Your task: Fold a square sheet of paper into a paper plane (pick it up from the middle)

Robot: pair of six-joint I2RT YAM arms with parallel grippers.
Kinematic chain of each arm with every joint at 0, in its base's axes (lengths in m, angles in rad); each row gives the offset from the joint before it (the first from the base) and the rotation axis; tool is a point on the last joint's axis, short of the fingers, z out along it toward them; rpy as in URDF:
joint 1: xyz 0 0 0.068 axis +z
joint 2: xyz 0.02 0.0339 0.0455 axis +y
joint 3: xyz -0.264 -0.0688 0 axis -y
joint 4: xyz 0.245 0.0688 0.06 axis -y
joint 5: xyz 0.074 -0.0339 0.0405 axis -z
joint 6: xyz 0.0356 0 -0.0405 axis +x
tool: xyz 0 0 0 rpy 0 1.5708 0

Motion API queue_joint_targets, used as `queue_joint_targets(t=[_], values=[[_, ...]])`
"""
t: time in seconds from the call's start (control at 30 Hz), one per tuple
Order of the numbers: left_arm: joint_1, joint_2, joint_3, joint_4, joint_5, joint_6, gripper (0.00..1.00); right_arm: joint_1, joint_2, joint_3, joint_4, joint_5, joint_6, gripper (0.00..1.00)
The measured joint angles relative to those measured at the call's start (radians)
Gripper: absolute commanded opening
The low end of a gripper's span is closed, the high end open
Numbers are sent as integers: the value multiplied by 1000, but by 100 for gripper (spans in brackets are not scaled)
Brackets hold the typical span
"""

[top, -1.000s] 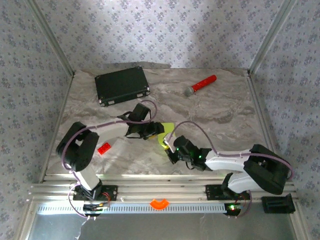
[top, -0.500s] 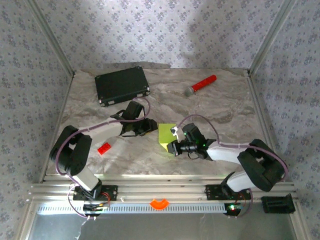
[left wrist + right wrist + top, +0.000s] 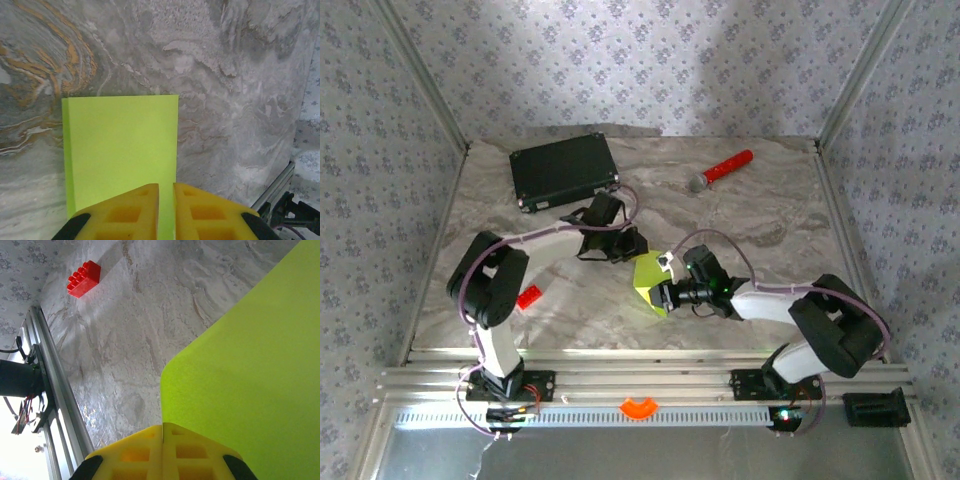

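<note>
**Fingers [image 3: 125, 456] clamped on a lime sheet of paper [image 3: 648, 272]**

The right gripper [image 3: 162, 426] has its yellow fingers pressed flat together with no gap. The sheet's curved edge runs down into the seam between them, so it is grasping the paper [image 3: 250, 365]. From overhead, this gripper [image 3: 660, 293] is at the sheet's near right side, where the paper stands tilted up off the table [image 3: 770, 230], with a brighter facet low down.

The left gripper [image 3: 166, 186] has its fingers [image 3: 125, 215] drawn almost together, with green showing in the thin slit between them. They cover the lower edge of the sheet [image 3: 120, 145], which is seen face-on with a second layer along its left side. Whether they pinch the paper cannot be told. From above, the left gripper [image 3: 638, 248] is at the sheet's far left edge.

The sheet sits midway across the table, closer to the near edge. A red block [image 3: 529, 296] lies toward the left edge, a black case [image 3: 565, 170] is in the far left corner, and a red-handled microphone [image 3: 720, 170] lies by the far edge.
</note>
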Motion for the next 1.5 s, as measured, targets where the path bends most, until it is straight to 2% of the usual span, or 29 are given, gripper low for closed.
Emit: queue_joint_targets(t=[0.27, 0.63, 1.03, 1.5], values=[[-39, 120, 121, -79, 11, 53, 9, -12, 64, -3, 50, -52, 46, 2], [-44, 188, 134, -148, -26, 82, 7, -31, 87, -3, 68, -82, 68, 2], [-43, 192, 134, -151, -37, 87, 6, -86, 86, -3, 16, -79, 76, 2], [-43, 192, 134, -149, -37, 86, 6, -100, 86, 20, -88, -8, 73, 2]])
